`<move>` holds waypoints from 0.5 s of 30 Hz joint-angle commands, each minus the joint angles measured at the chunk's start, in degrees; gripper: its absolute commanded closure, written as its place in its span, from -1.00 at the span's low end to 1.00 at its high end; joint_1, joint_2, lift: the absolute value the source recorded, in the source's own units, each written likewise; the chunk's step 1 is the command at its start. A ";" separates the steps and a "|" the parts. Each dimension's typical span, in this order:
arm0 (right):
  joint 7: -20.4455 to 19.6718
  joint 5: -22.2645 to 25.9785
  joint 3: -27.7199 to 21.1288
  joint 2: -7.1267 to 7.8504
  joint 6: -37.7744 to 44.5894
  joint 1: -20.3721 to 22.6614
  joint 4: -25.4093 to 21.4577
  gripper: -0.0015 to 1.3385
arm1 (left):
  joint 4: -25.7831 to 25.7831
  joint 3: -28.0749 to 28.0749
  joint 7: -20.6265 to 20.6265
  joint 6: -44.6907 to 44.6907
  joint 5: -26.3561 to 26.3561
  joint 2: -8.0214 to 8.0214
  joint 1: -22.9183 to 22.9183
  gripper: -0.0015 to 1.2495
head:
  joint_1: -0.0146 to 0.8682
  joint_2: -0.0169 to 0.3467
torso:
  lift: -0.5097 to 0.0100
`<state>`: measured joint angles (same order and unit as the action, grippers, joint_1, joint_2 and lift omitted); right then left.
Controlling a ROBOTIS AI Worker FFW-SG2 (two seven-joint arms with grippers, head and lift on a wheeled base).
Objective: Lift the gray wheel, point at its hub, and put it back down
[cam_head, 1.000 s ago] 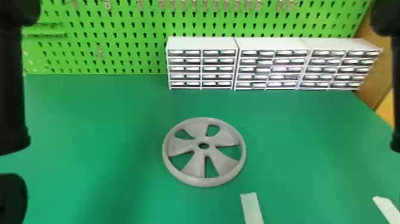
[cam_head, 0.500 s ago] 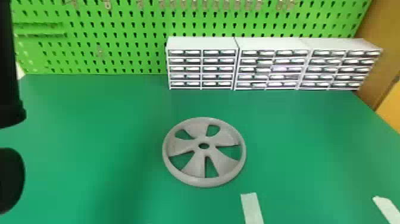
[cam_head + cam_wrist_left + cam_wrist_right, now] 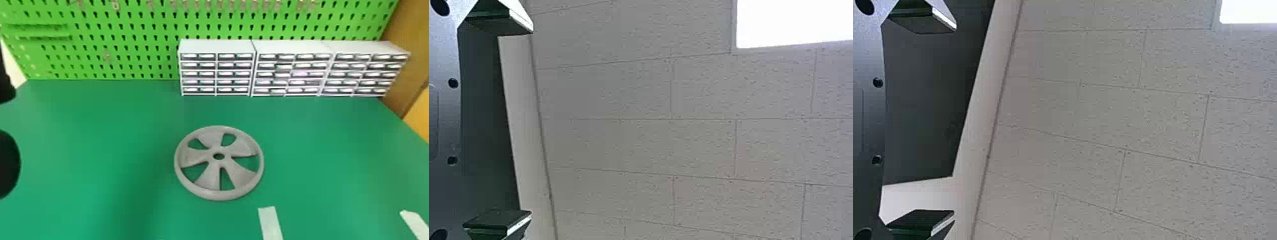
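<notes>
Well, at the left edge of the head view I have two black pieces of my left arm point(image 3: 9, 164), one above the other, over the green table point(image 3: 95, 111). On that arm my left gripper point(image 3: 529, 122) is open; in its wrist view the two flat fingers stand wide apart, with the pale tiled ceiling point(image 3: 629, 150) and a bright light point(image 3: 794, 22) beyond them. Behind the table, the green pegboard point(image 3: 140, 19) runs from the upper left across the top of the frame, nearly to the upper right. My wheel point(image 3: 194, 156) lies flat on the table just below the middle of the frame, its hub hole facing up. Behind it, from upper center to upper right, three white drawer units point(image 3: 217, 46) stand side by side against the pegboard. Nearer me, one strip of white tape point(image 3: 270, 223) is on the table at the lower edge, right of center, and a second strip point(image 3: 415, 223) is in the lower right corner. A brown panel point(image 3: 411, 32) fills the upper right corner. My right gripper point(image 3: 953, 121) is open too, fingers well apart in its own wrist view, ceiling tiles and another bright light beyond.
</notes>
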<state>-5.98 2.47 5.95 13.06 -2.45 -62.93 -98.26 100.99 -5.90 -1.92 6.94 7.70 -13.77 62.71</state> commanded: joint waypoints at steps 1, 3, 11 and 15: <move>0.00 0.08 -0.41 0.12 0.34 -1.76 0.00 -1.00 | -0.54 -0.51 0.42 0.01 -0.49 -0.03 2.76 -1.00 | 0.60 -0.65 | 0.62; 0.00 0.08 -0.32 0.12 0.34 -2.29 -0.09 -1.00 | -0.89 -0.60 0.51 0.01 -0.58 -0.03 3.38 -1.00 | 0.60 -0.65 | 0.62; -0.09 -0.36 0.38 0.21 0.61 -4.75 -0.35 -1.00 | -2.03 -0.60 0.95 0.18 -0.41 -0.03 4.79 -1.00 | 0.60 -0.65 | 0.62; -0.44 -0.45 0.38 0.47 0.87 -4.92 -0.88 -1.00 | -2.03 -0.87 0.95 0.80 -0.58 -0.03 4.96 -1.00 | 0.60 -0.65 | 0.62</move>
<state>-6.17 2.13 6.28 13.29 -1.84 -67.58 -98.71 98.99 -6.52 -0.96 7.19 7.23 -13.80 67.48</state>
